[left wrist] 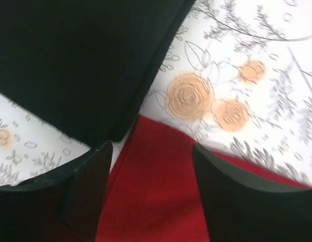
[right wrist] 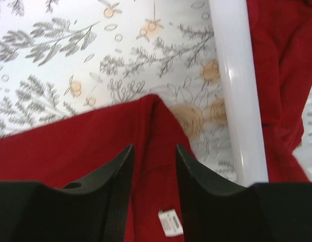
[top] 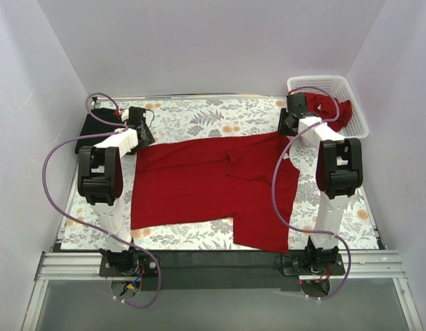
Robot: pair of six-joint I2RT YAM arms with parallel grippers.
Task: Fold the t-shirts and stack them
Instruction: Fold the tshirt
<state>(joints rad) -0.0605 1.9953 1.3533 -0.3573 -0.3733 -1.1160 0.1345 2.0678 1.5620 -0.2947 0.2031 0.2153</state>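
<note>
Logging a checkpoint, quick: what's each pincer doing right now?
Left pincer: open, over the red cloth t-shirt, holding nothing.
Right pincer: open, holding nothing.

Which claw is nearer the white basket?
Right. The right claw hangs over the red shirt at its far right corner, just left of the basket. The left claw is across the table, beside the black shirt.

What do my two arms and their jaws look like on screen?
Both match: the left arm and right arm have white links with chunky black joint housings, and a lilac cable loops loosely along each. The jaws are plain black, blunt wedges with no visible markings.
</note>
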